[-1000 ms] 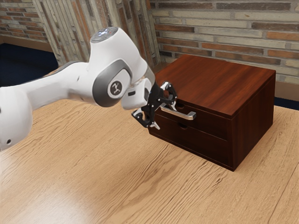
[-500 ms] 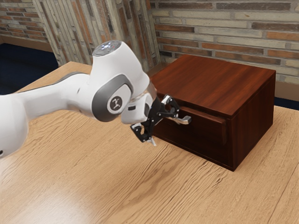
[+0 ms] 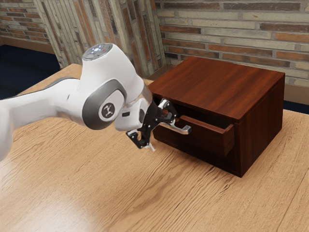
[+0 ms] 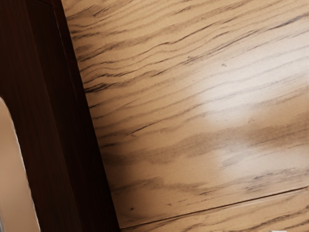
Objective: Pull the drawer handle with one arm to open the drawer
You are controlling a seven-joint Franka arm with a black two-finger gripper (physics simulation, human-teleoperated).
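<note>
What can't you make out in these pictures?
- Inside of the drawer: exterior view, hidden by its own front and the cabinet top.
- End of the handle nearest the arm: exterior view, covered by the gripper.
- Arm's base: cut off at the exterior view's left edge.
- A pale shape in the wrist view: blurred, cut by the edge.

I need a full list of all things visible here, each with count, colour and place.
table: one, light wood, under everything
cabinet: one, dark red-brown wood, on the table at the exterior view's right
drawer: one, same dark wood, upper front of the cabinet, pulled partly out
handle: one, silver, on the drawer front
brick wall: one, brown and grey, behind the table
arm: one, white and grey, from the exterior view's left
jaws: one pair, black, open, the upper finger hooked at the handle
</note>
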